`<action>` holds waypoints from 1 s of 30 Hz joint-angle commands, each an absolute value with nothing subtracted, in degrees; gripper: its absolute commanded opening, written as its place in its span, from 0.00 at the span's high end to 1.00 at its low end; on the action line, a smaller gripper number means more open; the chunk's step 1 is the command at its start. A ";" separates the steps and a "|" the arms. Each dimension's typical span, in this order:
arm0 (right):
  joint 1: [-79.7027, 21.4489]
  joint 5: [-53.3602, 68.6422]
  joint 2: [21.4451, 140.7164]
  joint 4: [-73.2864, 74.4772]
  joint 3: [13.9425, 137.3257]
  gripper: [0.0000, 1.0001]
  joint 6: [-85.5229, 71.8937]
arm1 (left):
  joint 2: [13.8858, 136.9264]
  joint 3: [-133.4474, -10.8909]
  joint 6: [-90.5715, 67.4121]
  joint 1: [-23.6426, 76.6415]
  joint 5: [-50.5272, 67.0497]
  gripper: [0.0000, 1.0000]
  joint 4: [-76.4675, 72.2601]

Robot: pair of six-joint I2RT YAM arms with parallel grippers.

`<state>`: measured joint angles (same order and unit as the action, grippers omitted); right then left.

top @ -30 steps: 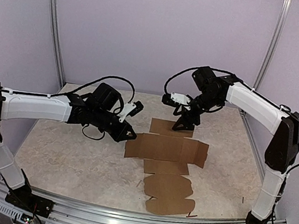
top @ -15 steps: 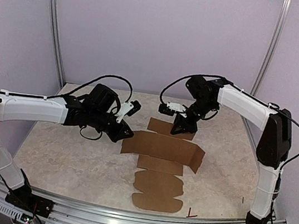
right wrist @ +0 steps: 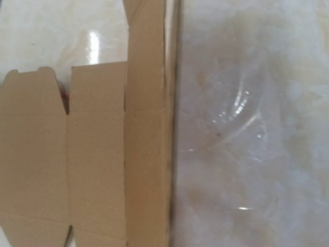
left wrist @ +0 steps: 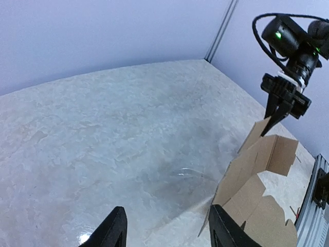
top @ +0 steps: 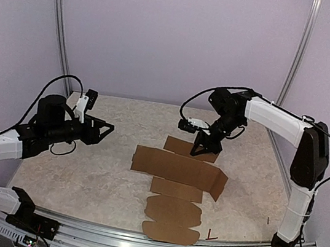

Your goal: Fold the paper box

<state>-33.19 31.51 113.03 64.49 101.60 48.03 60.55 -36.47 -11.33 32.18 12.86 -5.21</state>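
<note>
The paper box (top: 177, 167) is a brown die-cut sheet held up partly folded over the middle of the table, its right panel bent up a little. It also shows in the left wrist view (left wrist: 262, 164) and the right wrist view (right wrist: 97, 154). My right gripper (top: 203, 151) points down at the sheet's far flap, shut on that flap's edge, seen too from the left wrist (left wrist: 272, 123). Its own fingers are out of its wrist view. My left gripper (top: 107, 130) hangs open well left of the sheet, with only bare table between its fingertips (left wrist: 115, 229).
A small red-brown scrap (top: 211, 236) lies near the front right, and a tiny dark one (top: 267, 220) further right. A metal rail (top: 135, 238) runs along the near edge. Purple walls with upright posts (top: 60, 33) close in the back and sides.
My left gripper let go of the sheet's left edge, opened and drew back far left. The right gripper shut at the far flap. The sheet stayed partly folded.
</note>
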 commanded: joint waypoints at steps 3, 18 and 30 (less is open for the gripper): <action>-32.87 36.82 108.15 61.92 99.15 1.00 47.59 | 70.53 -37.84 -16.79 26.71 17.60 0.51 -12.55; -32.88 36.74 109.20 55.40 99.46 1.00 38.70 | 89.94 -42.20 -14.50 32.03 44.98 0.54 -32.27; -32.87 37.00 110.51 53.48 99.89 1.00 35.25 | 97.81 -47.58 -14.57 36.68 45.14 0.54 -32.70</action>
